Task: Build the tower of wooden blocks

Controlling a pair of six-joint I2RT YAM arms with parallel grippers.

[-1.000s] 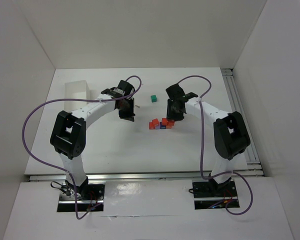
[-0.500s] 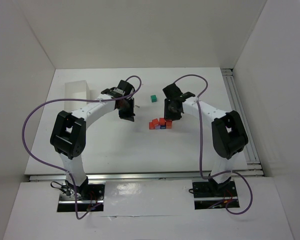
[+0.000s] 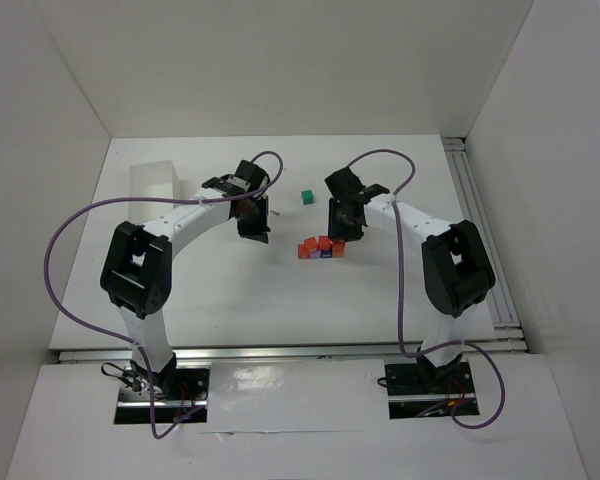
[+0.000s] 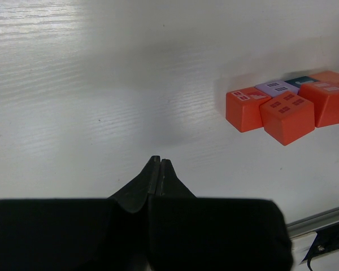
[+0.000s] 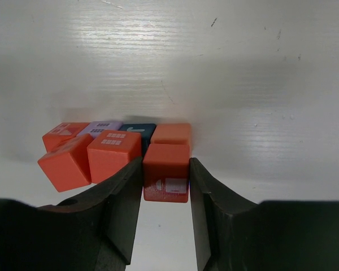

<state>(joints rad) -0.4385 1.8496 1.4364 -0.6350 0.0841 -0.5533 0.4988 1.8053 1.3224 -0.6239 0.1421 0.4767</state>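
- Between the fingers of the right gripper (image 5: 164, 169) sits the red block (image 5: 166, 183). Both pads lie by its flanks. You cannot tell from the wrist view how firmly they hold it, if at all.
- Just beyond the fingertips, an orange block (image 5: 171, 134) lies beneath the red one. Push forward and you shove it out of line.
- Outside the left finger (image 5: 124, 209), a second orange block (image 5: 114, 153) stands right against the finger's outer face. Any sideways drift or wider opening likely knocks it.
- Further left of that finger, a tilted orange block (image 5: 66, 164) sits skewed to its neighbours. A nudge passed down the row could turn it more, and the tower (image 3: 321, 246) then has an uneven upper row.
- In the bottom row, the dark blue block (image 5: 138, 131) and the pale purple block (image 5: 101, 128) are wedged in. They move if the upper row moves.
- If the grip is off-centre, expect the red block to twist on lifting and clip both neighbours.
- Ahead and right of the left gripper (image 4: 159, 164), the same cluster lies well apart. Its fingers are pressed together on nothing, so there is little risk there unless you sweep it right.
- Well beyond both sets of fingers, the teal block (image 3: 306, 197) lies alone, untouched.
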